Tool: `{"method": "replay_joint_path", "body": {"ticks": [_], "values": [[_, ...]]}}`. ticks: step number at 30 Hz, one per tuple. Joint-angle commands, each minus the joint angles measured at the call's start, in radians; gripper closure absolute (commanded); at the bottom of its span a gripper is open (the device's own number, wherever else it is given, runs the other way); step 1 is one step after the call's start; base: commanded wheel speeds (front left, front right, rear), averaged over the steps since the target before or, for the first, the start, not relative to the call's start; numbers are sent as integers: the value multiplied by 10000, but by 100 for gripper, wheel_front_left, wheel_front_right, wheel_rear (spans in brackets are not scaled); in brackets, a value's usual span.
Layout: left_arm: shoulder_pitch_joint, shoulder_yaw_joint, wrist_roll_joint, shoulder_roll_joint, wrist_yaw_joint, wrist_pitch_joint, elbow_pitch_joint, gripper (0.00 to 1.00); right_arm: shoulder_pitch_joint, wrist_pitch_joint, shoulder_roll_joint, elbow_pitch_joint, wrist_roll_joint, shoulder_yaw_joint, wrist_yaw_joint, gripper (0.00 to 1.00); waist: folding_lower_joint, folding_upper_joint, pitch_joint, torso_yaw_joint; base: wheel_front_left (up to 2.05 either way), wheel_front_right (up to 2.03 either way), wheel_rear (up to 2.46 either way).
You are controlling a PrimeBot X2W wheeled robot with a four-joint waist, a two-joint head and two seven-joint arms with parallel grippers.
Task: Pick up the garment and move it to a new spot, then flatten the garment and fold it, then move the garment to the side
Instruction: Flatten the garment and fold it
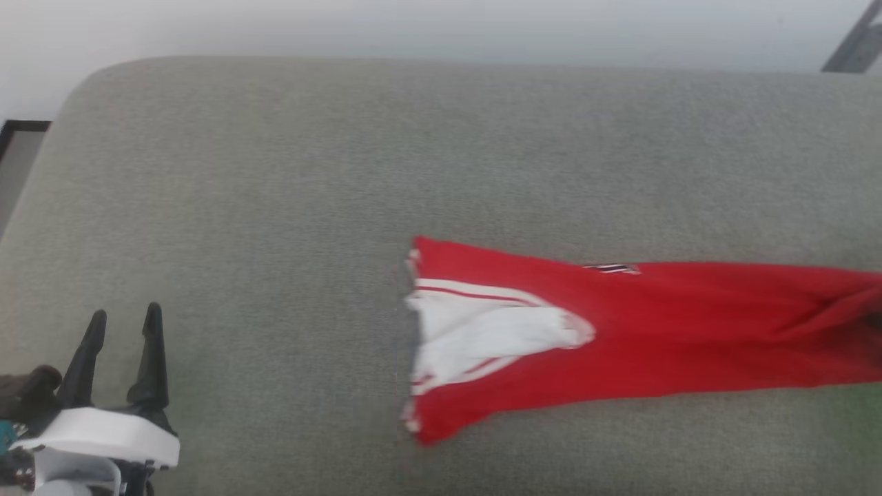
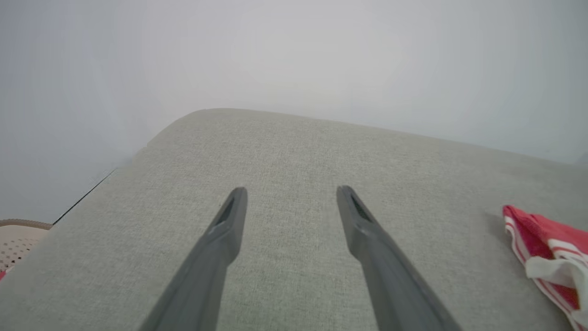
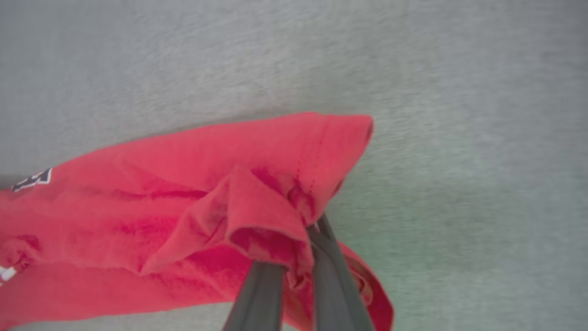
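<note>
The garment (image 1: 620, 331) is pinched at its red edge by the closed right end effector (image 3: 303, 239), while the left end effector (image 1: 126, 311), well apart from it, is held spread wide and empty.

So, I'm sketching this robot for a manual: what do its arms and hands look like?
The left hand has two long, dark, tapering fingers rising from a rounded white housing. Close up, each finger bears a narrow slot near its tip. The right hand has the same dark grey fingers.
</note>
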Motion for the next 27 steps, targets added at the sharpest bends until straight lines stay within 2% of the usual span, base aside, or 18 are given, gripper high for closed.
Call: {"method": "replay_joint_path", "body": {"ticks": [1, 5, 10, 14, 22, 27], "values": [[-201, 47, 67, -77, -68, -41, 10, 0, -109, -70, -67, 89, -63, -98, -3, 100, 0, -1, 73, -103, 0, 0, 0], [-397, 143, 304, -243, -243, -39, 183, 0, -596, -433, -414, 852, -519, -602, -2, 100, 0, -1, 226, -380, 0, 0, 0], [-576, 203, 505, -347, -399, -41, 331, 0, -684, -575, -574, 904, -502, -386, -2, 100, 0, -1, 283, -538, 0, 0, 0], [-620, 306, 527, -405, -494, -41, 429, 0, -376, -465, -379, -78, -50, 233, -2, 100, 0, -1, 222, -636, 0, 0, 0], [-585, 401, 579, -553, -584, -41, 573, 0, 332, 78, 127, -3270, 973, 1914, -2, 100, 0, -1, 139, -712, 0, 0, 0], [-789, 218, 645, -620, -677, -41, 639, 0, 172, 365, 653, -4357, 1033, 3168, 0, 100, 0, -1, 97, -447, 0, 0, 0]]}}
